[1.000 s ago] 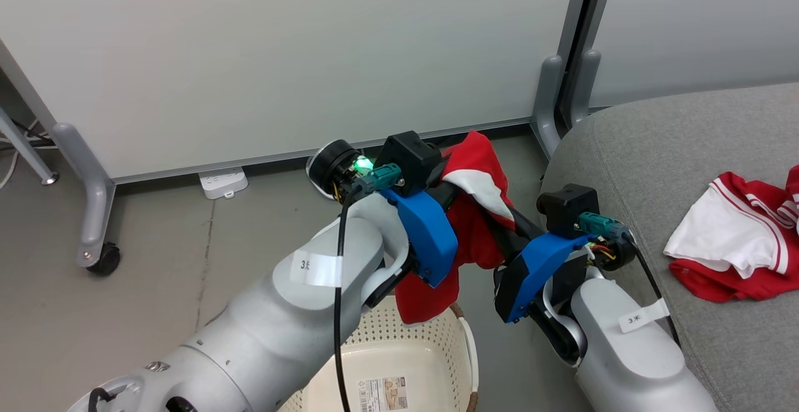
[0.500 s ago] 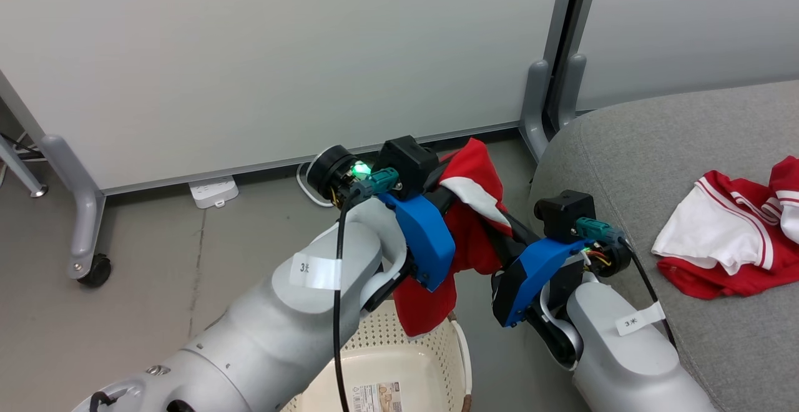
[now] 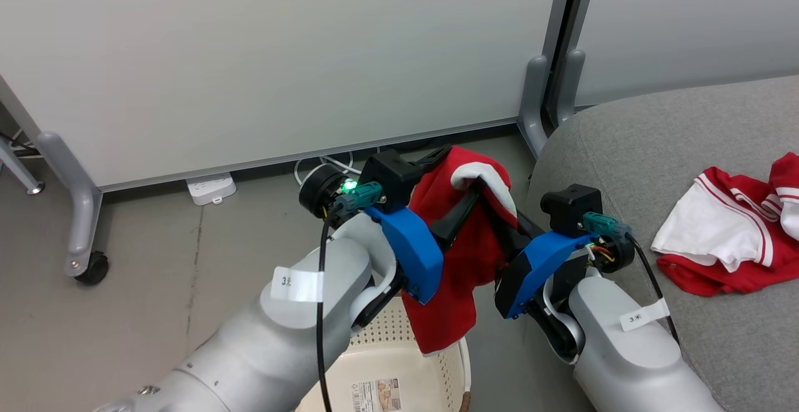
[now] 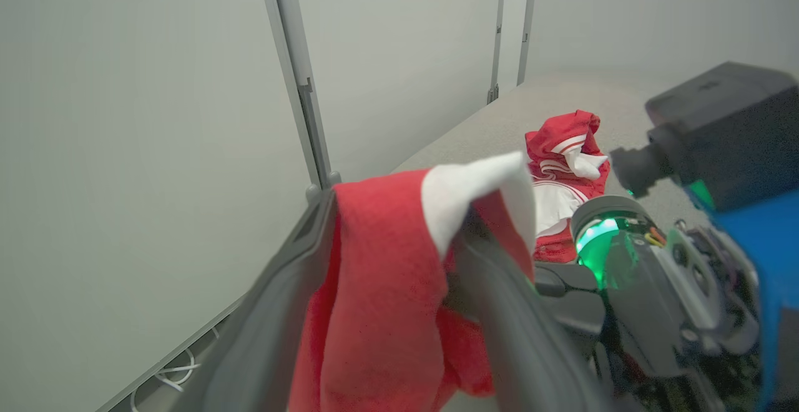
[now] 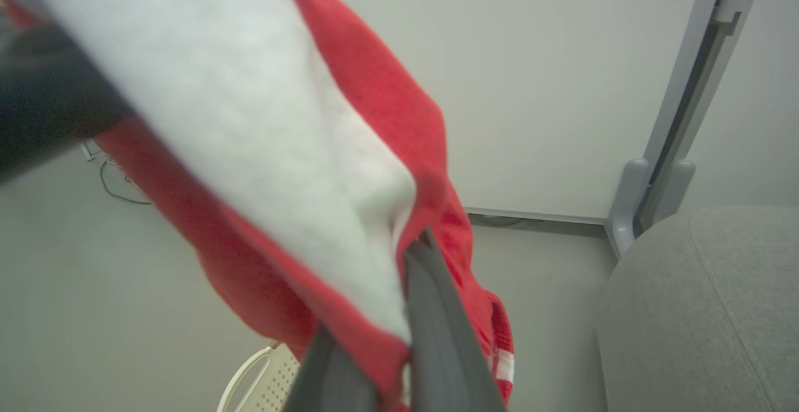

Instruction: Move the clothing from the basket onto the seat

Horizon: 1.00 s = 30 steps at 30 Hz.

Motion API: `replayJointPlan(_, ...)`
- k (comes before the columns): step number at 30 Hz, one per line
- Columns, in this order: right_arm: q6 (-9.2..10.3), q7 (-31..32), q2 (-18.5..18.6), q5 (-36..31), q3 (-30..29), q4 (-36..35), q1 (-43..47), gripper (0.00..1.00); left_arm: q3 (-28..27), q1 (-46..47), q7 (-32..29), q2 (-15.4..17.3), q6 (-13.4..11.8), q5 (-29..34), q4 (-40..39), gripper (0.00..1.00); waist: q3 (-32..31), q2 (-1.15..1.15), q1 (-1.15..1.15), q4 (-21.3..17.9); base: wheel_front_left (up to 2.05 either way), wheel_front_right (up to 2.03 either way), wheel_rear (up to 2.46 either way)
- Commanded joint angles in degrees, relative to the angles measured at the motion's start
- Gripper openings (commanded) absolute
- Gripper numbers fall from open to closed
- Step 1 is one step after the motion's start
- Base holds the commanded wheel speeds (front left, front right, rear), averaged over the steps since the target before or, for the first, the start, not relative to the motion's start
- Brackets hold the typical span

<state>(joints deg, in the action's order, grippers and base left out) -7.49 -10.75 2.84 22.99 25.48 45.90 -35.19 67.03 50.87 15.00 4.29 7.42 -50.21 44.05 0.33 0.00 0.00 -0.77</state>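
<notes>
Head view: clamped soft red-and-white fabric garment (image 3: 455, 262) in right gripper (image 5: 417, 257), draped across wide-spread left gripper (image 3: 462, 170), above rim of cream perforated plastic basket (image 3: 388, 337).

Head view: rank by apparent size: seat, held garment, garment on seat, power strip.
1. seat
2. held garment and garment on seat: look alike, second cropped by frame edge, unranked
3. power strip

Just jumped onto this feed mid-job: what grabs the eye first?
A bright-red fabric garment with a white panel hangs in mid-air between the left end effector and the right end effector, above the cream perforated plastic basket at bottom centre. A second red-and-white garment lies crumpled on the grey woven sofa cushion at right.
</notes>
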Motion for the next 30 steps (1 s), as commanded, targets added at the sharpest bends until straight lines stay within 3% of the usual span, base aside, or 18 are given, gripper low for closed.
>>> replayJointPlan(1,-0.01,-0.49,0.09,0.30,-0.15,0.01,-0.94,0.00,-0.89,-1.40,0.27,0.72,0.07,0.65,-0.44,1.00,0.10,0.00,0.00,-0.03,0.00,0.00,0.00)
replayJointPlan(16,-0.01,-1.21,0.09,-1.69,-3.84,-1.13,-0.96,0.00,-20.95,-21.56,0.22,7.55,0.07,16.27,-15.67,1.00,2.39,0.00,0.00,1.03,0.00,0.00,0.00)
replayJointPlan(23,-0.01,-0.75,0.09,-2.37,-5.36,-1.70,0.62,0.00,-30.27,-30.54,0.22,8.13,0.07,22.56,-20.20,1.00,2.75,0.00,0.00,1.73,0.00,0.00,0.00)
replayJointPlan(30,-0.01,-0.32,0.09,-3.46,-7.18,-2.39,1.54,0.00,-35.04,-35.58,0.23,7.12,0.07,25.25,-21.81,1.00,2.68,0.00,0.00,2.39,0.00,0.00,0.00)
